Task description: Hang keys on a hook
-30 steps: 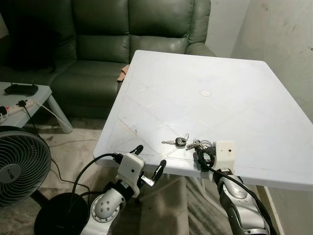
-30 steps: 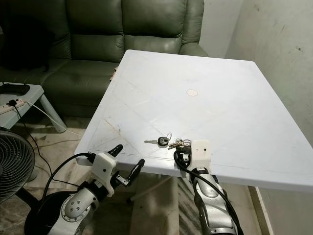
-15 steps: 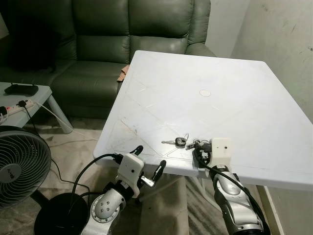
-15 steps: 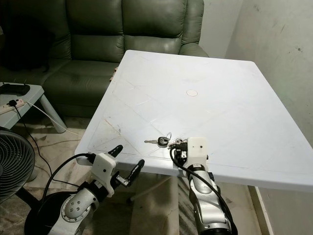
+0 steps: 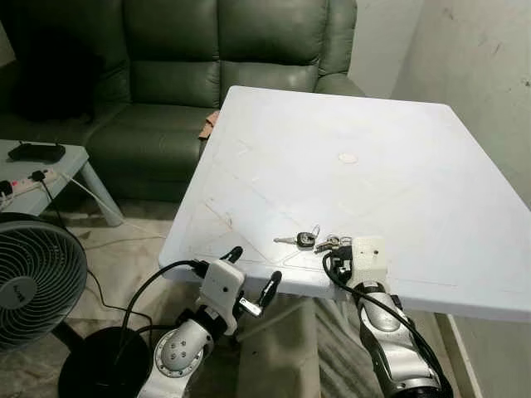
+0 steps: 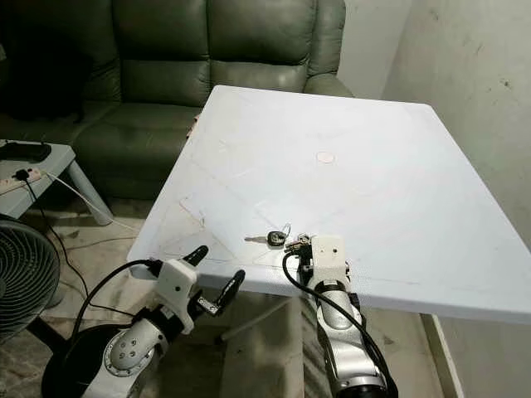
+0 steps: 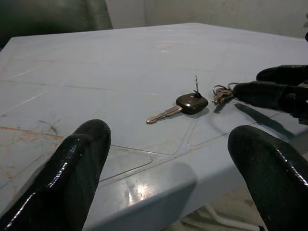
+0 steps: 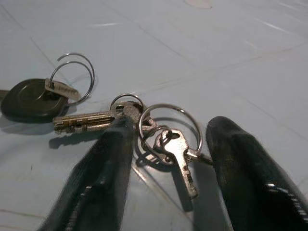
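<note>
The keys (image 8: 163, 139) lie near the table (image 5: 398, 157) front edge, so the right gripper (image 8: 166, 159) reaches in low over that edge, fingers spread either side of the rings, not yet pinching, probably to close on them; the left gripper (image 7: 168, 159) waits just above the edge, spread, holding nothing; I can make out no hook.

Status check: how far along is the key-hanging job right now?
Early stage. Done: the right gripper has reached the key bunch on the white table, fingers open on either side of its rings. In hand: closing on the bunch; nothing is gripped yet. The black-headed key lies beside it. Left: grasp, lift, carry to a hook and hang. The left gripper hovers open just above the table edge.
</note>
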You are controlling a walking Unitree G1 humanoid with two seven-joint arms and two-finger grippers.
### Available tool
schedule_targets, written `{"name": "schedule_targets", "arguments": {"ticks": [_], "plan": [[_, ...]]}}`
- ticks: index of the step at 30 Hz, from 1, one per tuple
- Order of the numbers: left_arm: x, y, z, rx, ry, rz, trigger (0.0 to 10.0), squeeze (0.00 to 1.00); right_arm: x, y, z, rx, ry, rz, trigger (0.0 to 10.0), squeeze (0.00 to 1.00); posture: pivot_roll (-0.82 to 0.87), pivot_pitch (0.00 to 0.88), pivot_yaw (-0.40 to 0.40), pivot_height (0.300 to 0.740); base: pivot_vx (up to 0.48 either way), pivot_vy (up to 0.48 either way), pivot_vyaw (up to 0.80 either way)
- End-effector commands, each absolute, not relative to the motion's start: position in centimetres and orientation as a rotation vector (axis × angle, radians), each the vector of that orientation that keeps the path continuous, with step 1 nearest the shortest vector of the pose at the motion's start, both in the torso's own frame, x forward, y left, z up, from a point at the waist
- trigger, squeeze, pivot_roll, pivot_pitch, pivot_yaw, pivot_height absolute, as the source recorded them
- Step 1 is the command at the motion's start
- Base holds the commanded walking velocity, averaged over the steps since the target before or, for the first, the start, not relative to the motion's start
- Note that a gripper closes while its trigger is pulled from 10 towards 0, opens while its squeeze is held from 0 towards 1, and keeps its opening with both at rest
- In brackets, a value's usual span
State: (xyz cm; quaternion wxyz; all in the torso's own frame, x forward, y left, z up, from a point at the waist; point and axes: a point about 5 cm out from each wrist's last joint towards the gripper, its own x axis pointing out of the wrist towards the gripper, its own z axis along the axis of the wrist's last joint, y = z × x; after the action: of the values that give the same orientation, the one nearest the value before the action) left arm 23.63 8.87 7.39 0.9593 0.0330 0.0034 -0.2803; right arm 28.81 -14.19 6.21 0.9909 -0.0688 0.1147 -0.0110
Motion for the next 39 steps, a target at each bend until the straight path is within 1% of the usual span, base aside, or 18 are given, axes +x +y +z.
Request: {"name": "schedule_targets", "arguments": {"ticks": [1,4,8,9,10,12,13,20,22,24,25,26,27,28,29,30,31,39], "plan": [[23.62,8.76,7.72,0.076,-0.005,-0.573,10.0,0.00,29.01,-14.23,6.26,-0.145,0.228,-0.024,2.8,0.00,-0.01,0.000,-0.026,0.740,0.000,0.000,0.00],[23.61,8.76,7.72,0.076,-0.006,-0.570,10.0,0.00,29.08,-14.15,6.30,-0.154,0.222,-0.024,2.5,0.00,-0.01,0.000,-0.026,0.740,0.000,0.000,0.00],[23.58,8.76,7.70,0.076,-0.005,-0.569,10.0,0.00,29.11,-14.09,6.35,-0.157,0.218,-0.024,2.7,0.00,-0.01,0.000,-0.028,0.740,0.000,0.000,0.00],[23.56,8.75,7.70,0.077,-0.005,-0.568,10.0,0.00,29.12,-14.10,6.35,-0.157,0.216,-0.025,3.1,0.00,-0.01,0.000,-0.028,0.740,0.000,0.000,0.00],[23.56,8.75,7.70,0.077,-0.005,-0.568,10.0,0.00,29.12,-14.10,6.35,-0.157,0.216,-0.025,3.1,0.00,-0.01,0.000,-0.028,0.740,0.000,0.000,0.00],[23.55,8.76,7.70,0.078,-0.004,-0.568,10.0,0.00,29.15,-14.07,6.36,-0.158,0.213,-0.023,2.5,0.00,0.00,0.000,-0.028,0.740,0.000,0.000,0.00],[23.56,8.77,7.71,0.078,-0.004,-0.568,10.0,0.00,29.16,-14.04,6.37,-0.159,0.212,-0.023,3.4,0.00,0.00,0.000,-0.028,0.740,0.000,0.000,0.00],[23.57,8.81,7.70,0.081,-0.003,-0.568,10.0,0.00,29.14,-14.00,6.26,-0.165,0.214,-0.022,3.5,0.00,0.00,0.000,-0.026,0.740,0.000,0.000,0.00],[23.56,8.81,7.72,0.082,-0.004,-0.569,10.0,0.00,29.13,-14.04,6.20,-0.168,0.221,-0.025,4.2,0.00,0.00,0.000,-0.026,0.740,0.000,0.000,0.00],[23.58,8.80,7.70,0.082,-0.004,-0.569,10.0,0.00,29.14,-14.03,6.17,-0.166,0.221,-0.022,4.2,0.00,0.00,0.000,-0.025,0.740,0.000,0.000,0.00],[23.60,8.78,7.69,0.082,-0.004,-0.570,10.0,0.00,29.15,-14.05,6.17,-0.172,0.217,-0.022,4.4,0.00,0.00,0.000,-0.025,0.740,0.000,0.000,0.00],[23.60,8.77,7.70,0.082,-0.004,-0.570,10.0,0.00,29.15,-14.05,6.14,-0.170,0.220,-0.022,6.8,0.00,0.00,0.000,-0.025,0.740,0.000,0.000,0.00],[23.59,8.76,7.71,0.082,-0.005,-0.571,10.0,0.00,29.14,-14.05,6.12,-0.168,0.222,-0.022,6.8,0.00,0.00,0.000,-0.025,0.740,0.000,0.000,0.00],[23.57,8.74,7.73,0.083,-0.005,-0.572,10.0,0.00,29.13,-14.05,6.10,-0.168,0.225,-0.023,7.8,0.00,0.00,0.000,-0.025,0.740,0.000,0.000,0.00],[23.57,8.74,7.73,0.083,-0.005,-0.572,10.0,0.00,29.13,-14.05,6.10,-0.168,0.225,-0.023,7.8,0.00,0.00,0.000,-0.025,0.740,0.000,0.000,0.00],[23.57,8.69,7.72,0.083,-0.005,-0.574,10.0,0.00,29.14,-14.08,6.06,-0.172,0.226,-0.025,9.3,0.00,0.00,0.000,-0.025,0.740,0.000,0.000,0.00],[23.58,8.68,7.71,0.083,-0.005,-0.574,10.0,0.00,29.14,-14.10,6.03,-0.174,0.228,-0.025,10.0,0.00,0.00,0.000,-0.025,0.740,0.000,0.000,0.00],[23.56,8.68,7.65,0.086,-0.005,-0.577,10.0,0.00,29.20,-14.13,5.49,-0.188,0.271,-0.014,10.0,0.00,0.00,0.000,-0.027,0.740,0.000,0.000,0.00]]}}
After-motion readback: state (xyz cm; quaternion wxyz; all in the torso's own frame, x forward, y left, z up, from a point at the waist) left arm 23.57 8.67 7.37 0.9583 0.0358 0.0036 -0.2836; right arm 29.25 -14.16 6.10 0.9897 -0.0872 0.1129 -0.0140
